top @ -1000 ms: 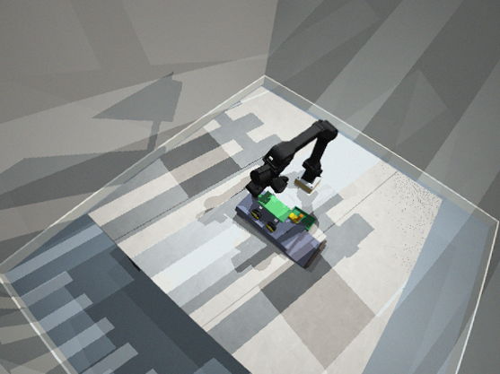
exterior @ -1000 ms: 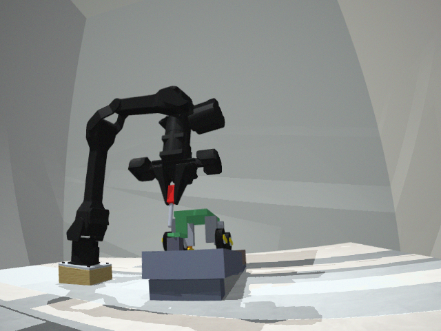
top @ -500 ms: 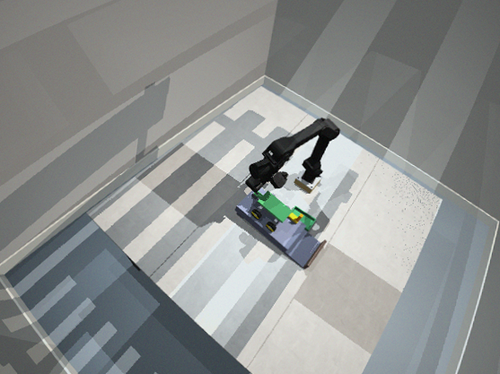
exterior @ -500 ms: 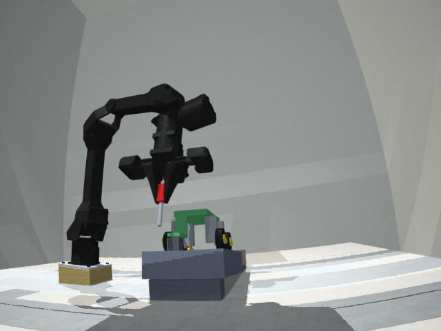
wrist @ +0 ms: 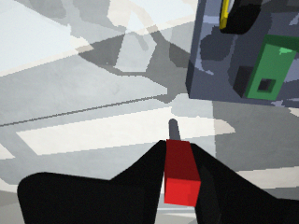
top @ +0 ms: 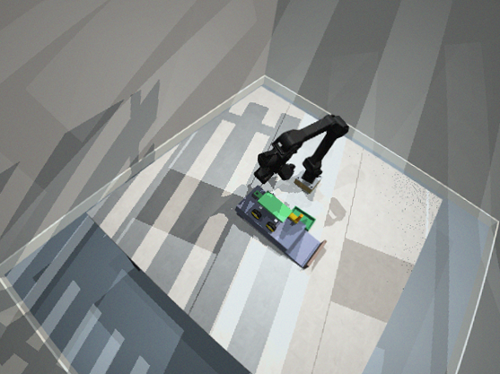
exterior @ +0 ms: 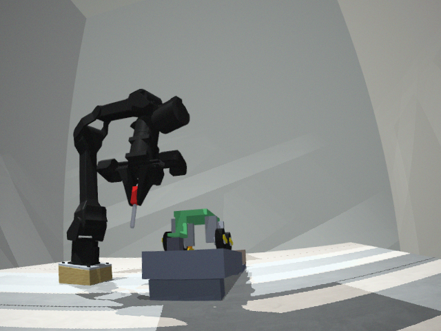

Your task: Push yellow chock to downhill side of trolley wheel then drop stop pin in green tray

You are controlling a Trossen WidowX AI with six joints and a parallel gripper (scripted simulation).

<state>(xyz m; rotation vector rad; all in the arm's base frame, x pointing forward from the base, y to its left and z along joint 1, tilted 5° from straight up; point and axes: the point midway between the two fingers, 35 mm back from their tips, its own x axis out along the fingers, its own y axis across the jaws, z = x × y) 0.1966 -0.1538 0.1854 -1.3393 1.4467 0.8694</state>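
Observation:
My gripper (exterior: 135, 203) (wrist: 176, 147) is shut on the red head of the stop pin (exterior: 134, 194) (wrist: 181, 170). The grey shank points down, free in the air, beside and above the ramp's uphill end. The green trolley (top: 275, 205) (exterior: 193, 214) stands on the blue-grey ramp (top: 303, 247) (exterior: 185, 265) (wrist: 220, 83); its tab (wrist: 276, 63) has an empty square hole. The yellow chock (top: 293, 217) with orange handle is at the trolley's downhill end, on the robot's side; its contact with the wheel is hidden. The green tray (top: 311, 225) lies beside the ramp, behind the chock.
A brown stop board (top: 316, 253) crosses the ramp's downhill end. The arm's wooden base (top: 305, 185) (exterior: 85, 274) stands on the robot's side of the ramp. A low pale wall surrounds the work surface. Striped shadows cross the surface.

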